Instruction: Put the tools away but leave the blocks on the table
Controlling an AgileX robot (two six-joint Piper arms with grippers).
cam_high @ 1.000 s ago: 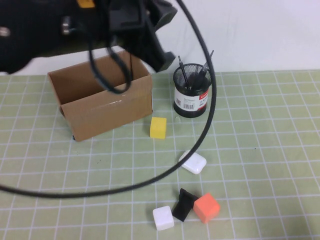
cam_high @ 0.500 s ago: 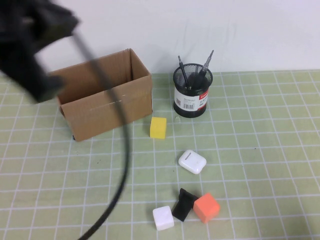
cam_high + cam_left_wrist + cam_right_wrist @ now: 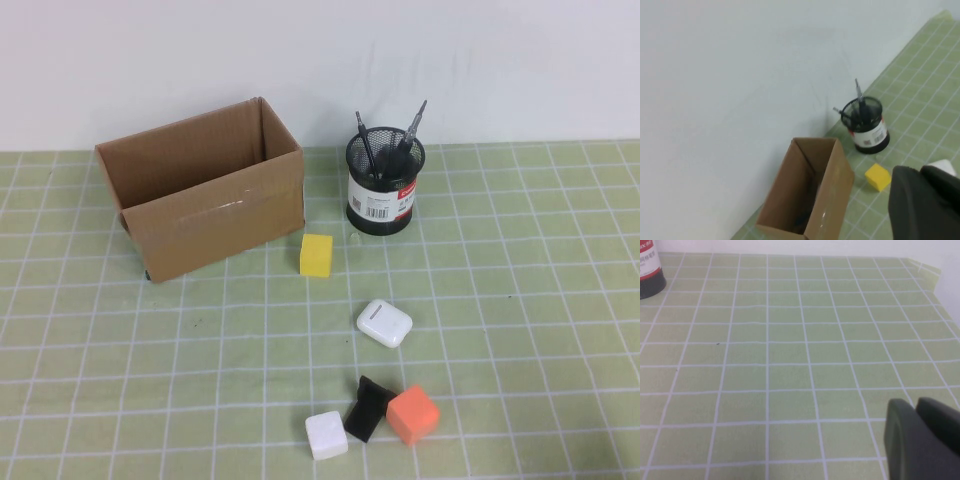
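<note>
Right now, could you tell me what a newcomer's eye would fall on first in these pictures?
Probably the open cardboard box at the back left of the table, beside a black mesh cup with tools standing in it. Nearer the front lie yellow, white and orange blocks. The left end effector is raised above the table; the right end effector hangs low over bare squares.

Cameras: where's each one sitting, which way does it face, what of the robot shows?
High: raised on the robot's side, angled down at the table, box, mesh cup, blocks; no arm shows.
Left wrist: aloft, looking down at the box, cup, yellow block; left gripper at the edge.
Right wrist: low over bare table; right gripper at the edge.
Shared: the cup.
</note>
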